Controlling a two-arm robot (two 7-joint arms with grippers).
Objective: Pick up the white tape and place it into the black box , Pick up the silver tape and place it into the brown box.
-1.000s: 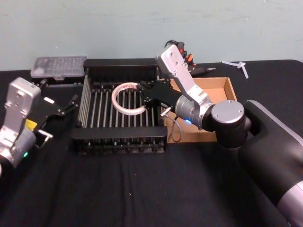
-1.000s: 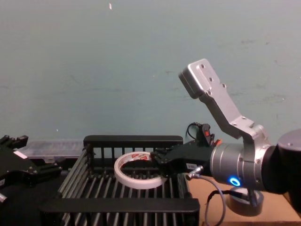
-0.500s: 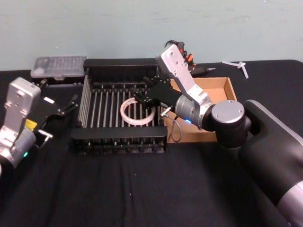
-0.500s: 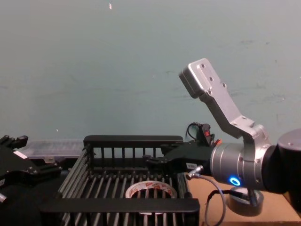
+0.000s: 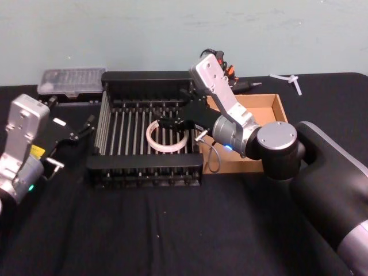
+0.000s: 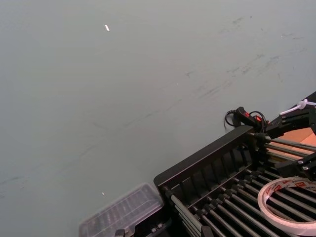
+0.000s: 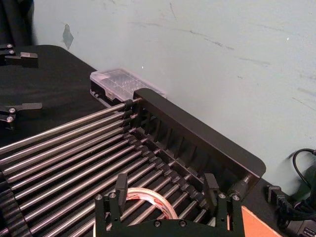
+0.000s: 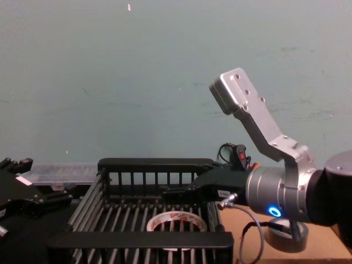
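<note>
The white tape [image 5: 167, 150] [image 8: 155, 221] [image 6: 276, 186] lies flat on the barred floor of the black box [image 5: 144, 171] [image 8: 143, 239] [image 7: 197, 133], near its right wall. My right gripper [image 5: 175, 108] [image 7: 165, 185] [image 8: 179, 192] hovers just above it, open, fingers spread and touching nothing. A strip of the tape [image 7: 150, 202] shows between those fingers. The silver tape [image 8: 283, 236] sits low behind my right wrist with tan cardboard around it. To the right of the crate stands the brown box [image 5: 270, 109] [image 8: 324, 247]. My left gripper [image 5: 89, 126] [image 7: 22, 81] rests open, left of the crate.
A clear plastic case [image 5: 72, 80] [image 7: 118, 81] lies left of the crate's far left corner. A black and red corded tool [image 5: 230, 72] and a white plastic piece [image 5: 290, 80] lie at the back right. A teal wall closes the far side.
My right gripper has opened and let go of the white tape, which dropped from mid-air onto the crate's floor. The left arm has not moved.
</note>
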